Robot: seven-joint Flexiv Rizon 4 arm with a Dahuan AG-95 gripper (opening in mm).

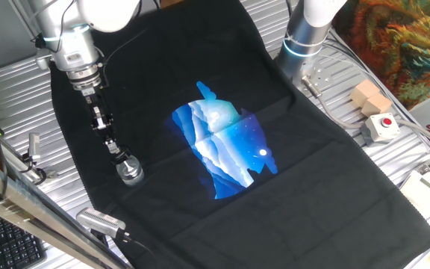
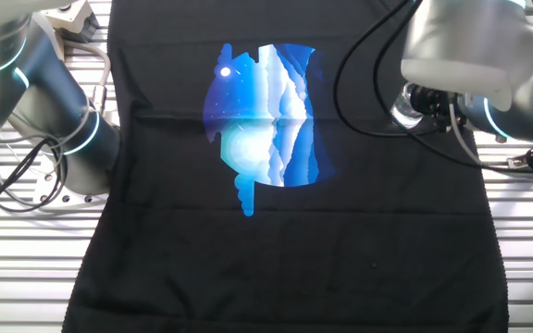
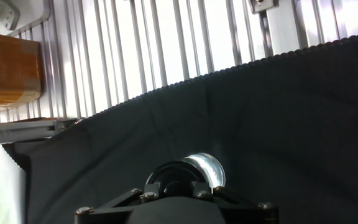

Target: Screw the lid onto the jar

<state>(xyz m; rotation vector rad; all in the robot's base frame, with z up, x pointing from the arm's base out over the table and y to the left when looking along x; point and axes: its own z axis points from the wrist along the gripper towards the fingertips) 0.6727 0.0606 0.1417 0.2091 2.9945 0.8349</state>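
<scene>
1 gripper (image 1: 115,147), lower left of the frame, sits on the lid (image 3: 174,179) over the jar (image 1: 131,172), opening hidden; tilted turning could cross-thread it.

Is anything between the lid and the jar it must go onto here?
Nothing visible. The gripper is right above the jar on the black cloth; in the hand view the dark lid sits directly against the jar's shiny rim.
</scene>
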